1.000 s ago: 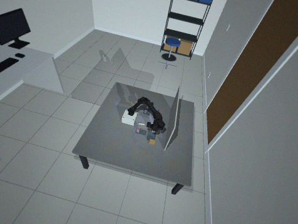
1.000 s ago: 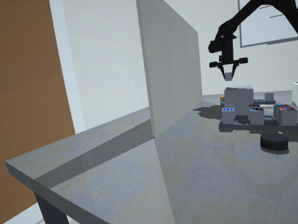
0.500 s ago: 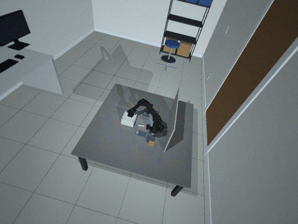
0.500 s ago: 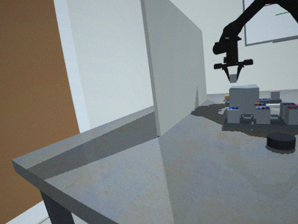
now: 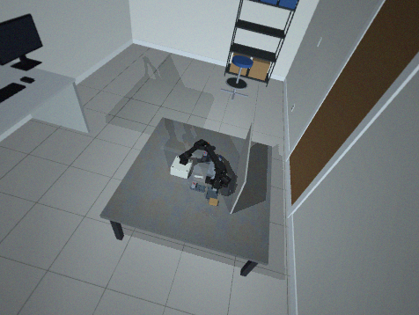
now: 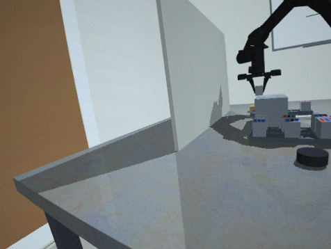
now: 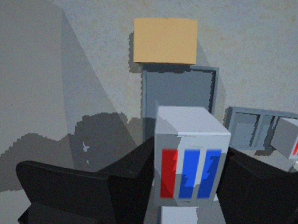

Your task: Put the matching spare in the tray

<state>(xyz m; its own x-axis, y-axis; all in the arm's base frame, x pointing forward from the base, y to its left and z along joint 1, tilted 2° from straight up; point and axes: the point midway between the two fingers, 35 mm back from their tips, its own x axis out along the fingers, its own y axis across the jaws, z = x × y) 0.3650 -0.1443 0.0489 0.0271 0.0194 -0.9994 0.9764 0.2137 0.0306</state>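
Grey spare block (image 7: 192,156) with one red and two blue stripes on its face is sitting clamped in the gripper (image 7: 189,183), black fingers pressing on both sides. Held in the air, not touching anything below.

Past it in the wrist view, a grey tray (image 7: 178,92) is lying on the table (image 7: 67,50), with a tan block (image 7: 165,40) just beyond its far edge. Another striped grey part (image 7: 262,131) is sitting to the right of the tray.

Exterior view: gripper (image 6: 259,87) is hanging just above a larger grey unit (image 6: 271,111), the block (image 6: 259,90) between the fingertips. Smaller grey blocks with red and blue marks are clustering around that unit. Black disc (image 6: 312,157) is resting on the table nearer the camera. Upright white panel (image 6: 195,76) is standing beside the cluster.

Top view: arm (image 5: 211,160) is reaching from beside a white box (image 5: 180,169) toward the panel (image 5: 244,173).
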